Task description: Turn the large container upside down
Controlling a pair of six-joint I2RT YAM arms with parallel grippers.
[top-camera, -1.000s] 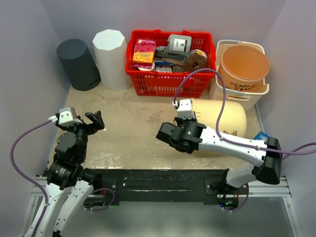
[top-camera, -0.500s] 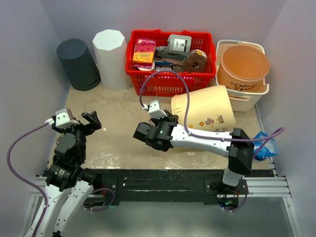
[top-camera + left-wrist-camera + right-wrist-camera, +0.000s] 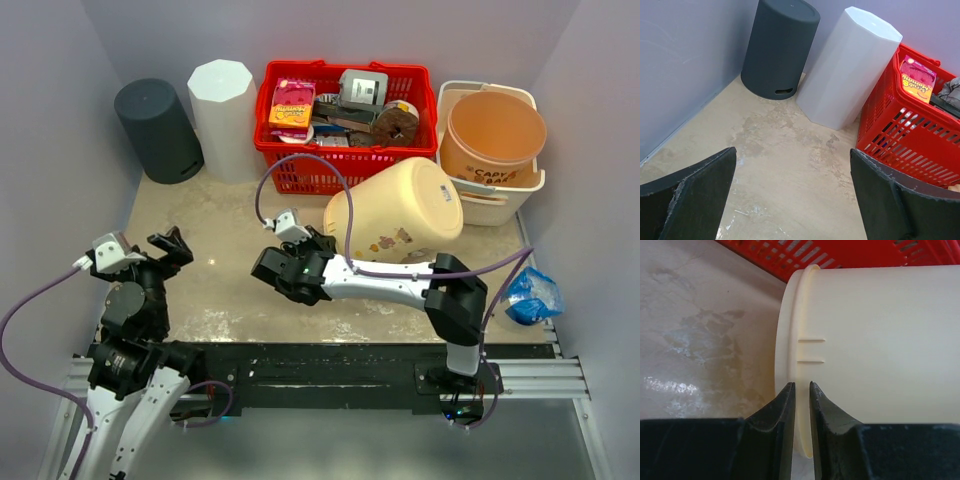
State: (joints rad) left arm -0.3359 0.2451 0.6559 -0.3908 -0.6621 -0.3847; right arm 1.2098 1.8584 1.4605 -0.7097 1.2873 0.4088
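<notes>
Cream plastic is what I'm watching: the large container (image 3: pixel 400 212) has travelled since a second ago. Then it lay flat on its side at the right of the table (image 3: pixel 235 275), just in front of the white bin (image 3: pixel 500 205). Now it sits further left, in front of the red basket (image 3: pixel 300 172), and its closed end has risen. The right arm has swung left with it, and a blue packet (image 3: pixel 530 296) shows at the right edge. The left arm has drawn back a little.

The container's long axis runs on a slant from near-left to far-right. Its rimmed mouth faces down and left toward the table, and its rounded base points up and right toward the orange bucket (image 3: pixel 495 135). It is tilted, neither lying flat nor fully inverted. I cannot tell whether the rim touches the table.

The right gripper (image 3: pixel 322 240) is pinching the container's wall (image 3: pixel 865 335) at the mouth. In the wrist view one finger (image 3: pixel 785 405) is outside the rim and one inside, nearly pressed together. The left gripper (image 3: pixel 792 155) hangs spread wide over bare table, well apart from the container.
</notes>
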